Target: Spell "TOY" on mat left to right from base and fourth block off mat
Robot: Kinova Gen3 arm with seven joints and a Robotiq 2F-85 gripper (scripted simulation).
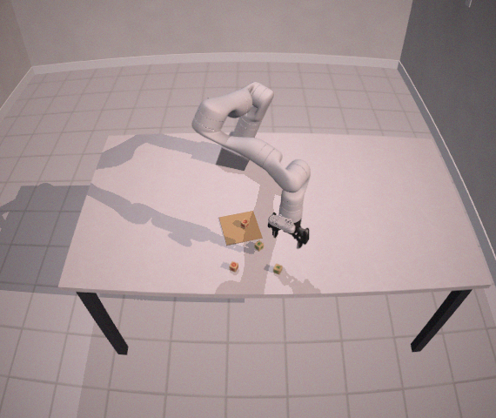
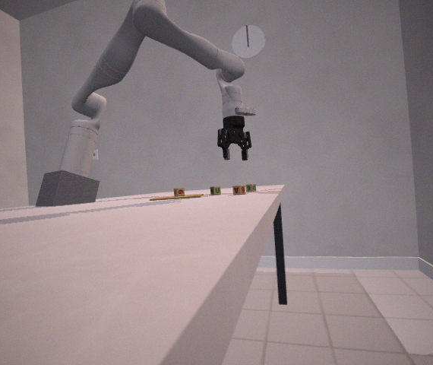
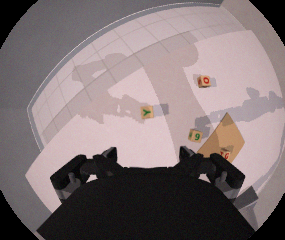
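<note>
A tan mat (image 1: 235,236) (image 2: 162,198) (image 3: 225,130) lies on the table. A block with a red letter (image 1: 244,222) (image 2: 178,192) (image 3: 226,155) sits on it. A block with a green letter (image 1: 258,246) (image 2: 215,190) (image 3: 196,135) lies just off the mat's front corner. Another red-letter block (image 1: 233,266) (image 2: 238,190) (image 3: 206,80) and another green-letter block (image 1: 278,268) (image 2: 251,187) (image 3: 146,112) lie nearer the front edge. The letters are big enough to read. My gripper (image 1: 288,239) (image 2: 235,156) (image 3: 148,154) is open and empty. It hangs well above the table, just right of the mat.
The white table (image 1: 374,216) (image 2: 130,255) ends a short way in front of the blocks. The arm's grey base (image 1: 231,158) (image 2: 65,188) stands at the back of the table.
</note>
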